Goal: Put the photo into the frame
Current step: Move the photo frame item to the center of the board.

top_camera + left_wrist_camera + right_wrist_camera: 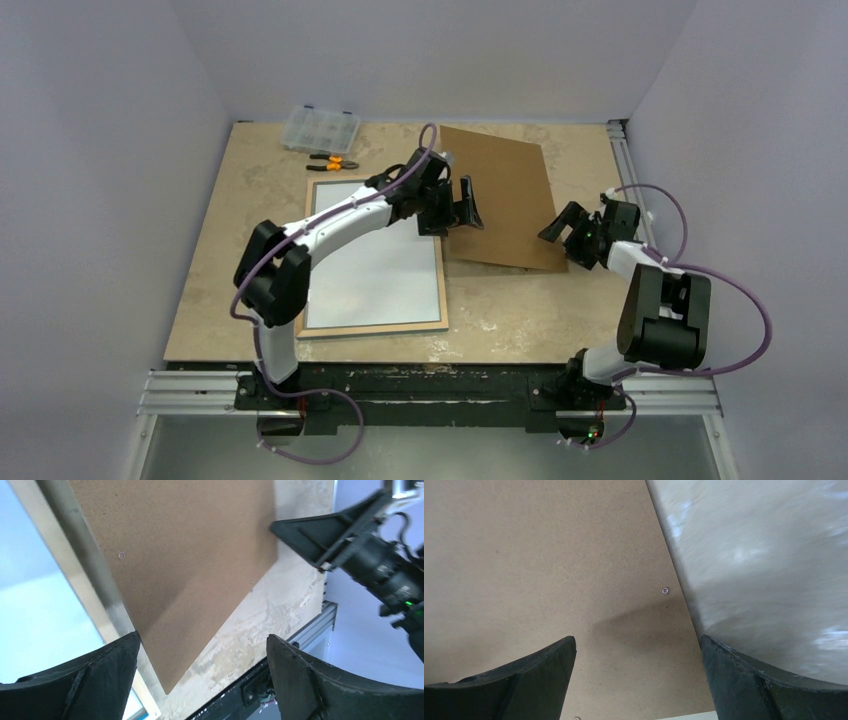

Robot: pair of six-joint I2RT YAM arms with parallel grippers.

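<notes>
Left tool [457,212] wide, empty | right tool [565,226] wide, empty | both above backing board [505,190] | frame [375,327] flat

Light: soft and even, from above.
Shadow: I see a faint dark patch on the brown board [639,625].
Blur: the tabletop [774,555] looks smeared in my right wrist view.

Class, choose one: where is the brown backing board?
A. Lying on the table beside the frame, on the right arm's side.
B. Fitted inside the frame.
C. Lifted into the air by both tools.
A: the backing board lies on the table beside the frame, and the left tool and right tool are open and hold nothing.
</notes>
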